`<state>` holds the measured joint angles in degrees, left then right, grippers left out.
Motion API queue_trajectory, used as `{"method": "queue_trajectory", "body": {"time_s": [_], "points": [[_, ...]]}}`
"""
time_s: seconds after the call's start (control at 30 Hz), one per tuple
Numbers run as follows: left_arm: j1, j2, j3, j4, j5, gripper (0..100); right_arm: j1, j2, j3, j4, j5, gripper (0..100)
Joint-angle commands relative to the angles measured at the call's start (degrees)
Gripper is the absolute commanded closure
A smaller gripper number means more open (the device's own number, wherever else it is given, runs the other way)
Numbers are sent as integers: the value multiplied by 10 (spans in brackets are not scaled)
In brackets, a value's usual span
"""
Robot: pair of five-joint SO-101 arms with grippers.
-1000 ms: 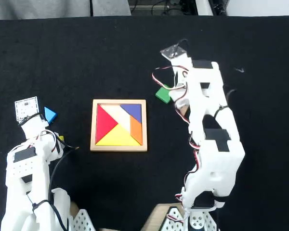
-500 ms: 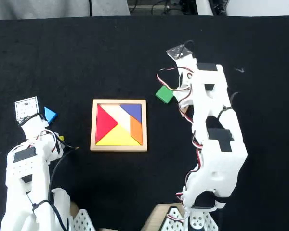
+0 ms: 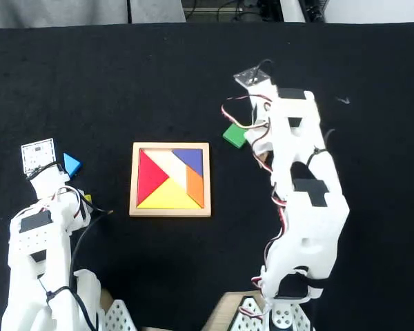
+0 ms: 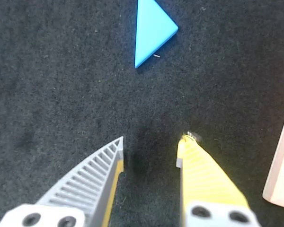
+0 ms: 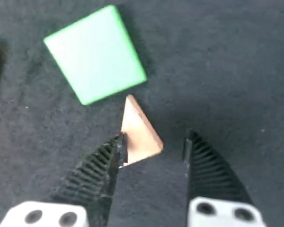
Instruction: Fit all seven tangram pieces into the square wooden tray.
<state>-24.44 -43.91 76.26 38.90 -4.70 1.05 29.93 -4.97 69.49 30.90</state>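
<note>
My right tool (image 5: 156,139) stands open astride the tan triangle (image 5: 138,135), beside the green square (image 5: 95,53), right of the tray (image 3: 170,214). The triangle lies against one finger, so closing may skid it sideways.

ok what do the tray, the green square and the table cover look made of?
Tray: pale wood, going by its light tan matte rim; grain is too fine to see. Green square: even colour, smooth matte face and a thick edge; painted wood or plastic, can't tell which. Table cover: black fabric, probably felt; the wrist views show a fuzzy, speckled nap.
</note>
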Motion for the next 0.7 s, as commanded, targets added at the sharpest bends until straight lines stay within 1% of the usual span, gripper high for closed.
{"method": "queue_trajectory", "body": {"time_s": [0.0,0.17,0.33,0.47,0.57,0.67], "points": [[7,-11,-2,-10,2,809,-19,0,-16,4,4,804],[7,-11,-2,-10,2,809,-24,0,-3,0,4,805],[7,-11,-2,-10,2,809,-25,-2,-5,0,4,885],[7,-11,-2,-10,2,809,-25,-7,-7,3,3,895],[7,-11,-2,-10,2,809,-25,-39,1,10,0,903],[7,-11,-2,-10,2,809,-28,-99,23,16,0,986]]}}
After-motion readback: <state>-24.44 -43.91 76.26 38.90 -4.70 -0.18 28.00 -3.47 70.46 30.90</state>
